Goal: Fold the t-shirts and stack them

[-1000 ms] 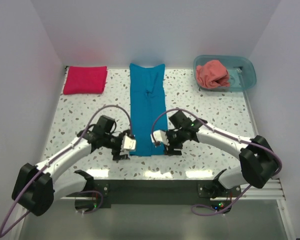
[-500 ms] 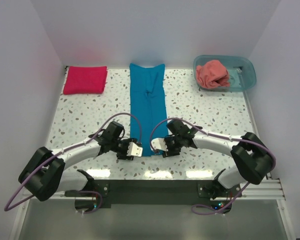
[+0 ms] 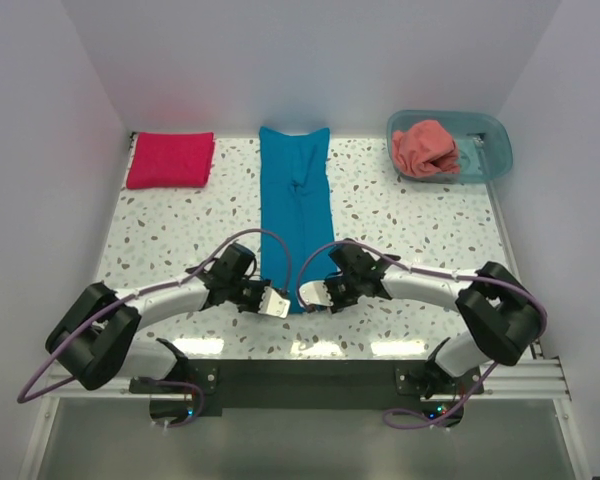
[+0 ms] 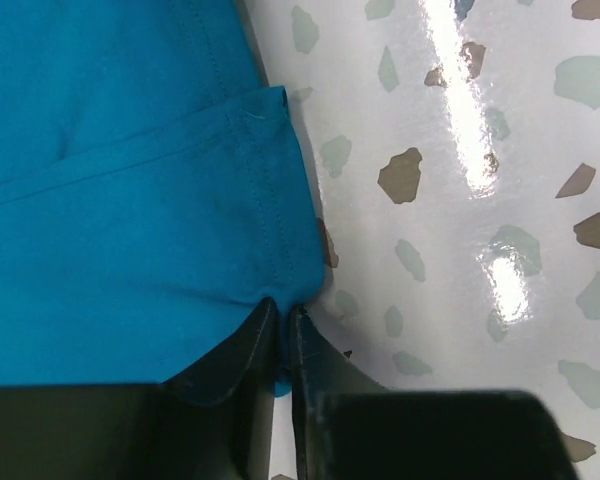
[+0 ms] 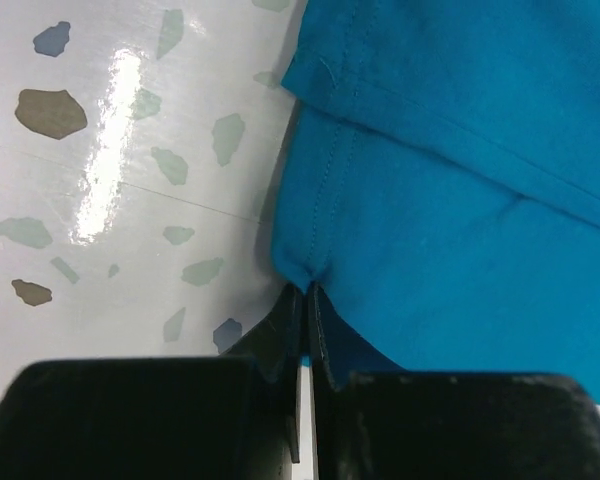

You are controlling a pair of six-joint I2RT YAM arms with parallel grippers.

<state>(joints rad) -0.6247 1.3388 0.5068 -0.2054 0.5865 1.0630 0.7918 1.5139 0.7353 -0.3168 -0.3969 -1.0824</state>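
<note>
The teal-blue t-shirt [image 3: 296, 215] lies as a long narrow strip down the middle of the table. My left gripper [image 3: 278, 305] is shut on its near left corner [image 4: 280, 250], the cloth pinched between the jaws. At the near right corner [image 5: 320, 240], my right gripper [image 3: 310, 298] is likewise shut on the hem. A folded crimson-magenta t-shirt [image 3: 171, 159] rests at the back left. A salmon-coral t-shirt [image 3: 426, 147] sits crumpled in the tub.
The translucent teal plastic tub [image 3: 485, 150] stands at the back right corner. White walls close in the speckled table [image 3: 160, 235] on three sides. A black rail [image 3: 300, 375] with the arm bases runs along the near edge.
Both grippers lowered to the blue shirt's near corners and closed on the hem; a second ago they stood open beside it.
</note>
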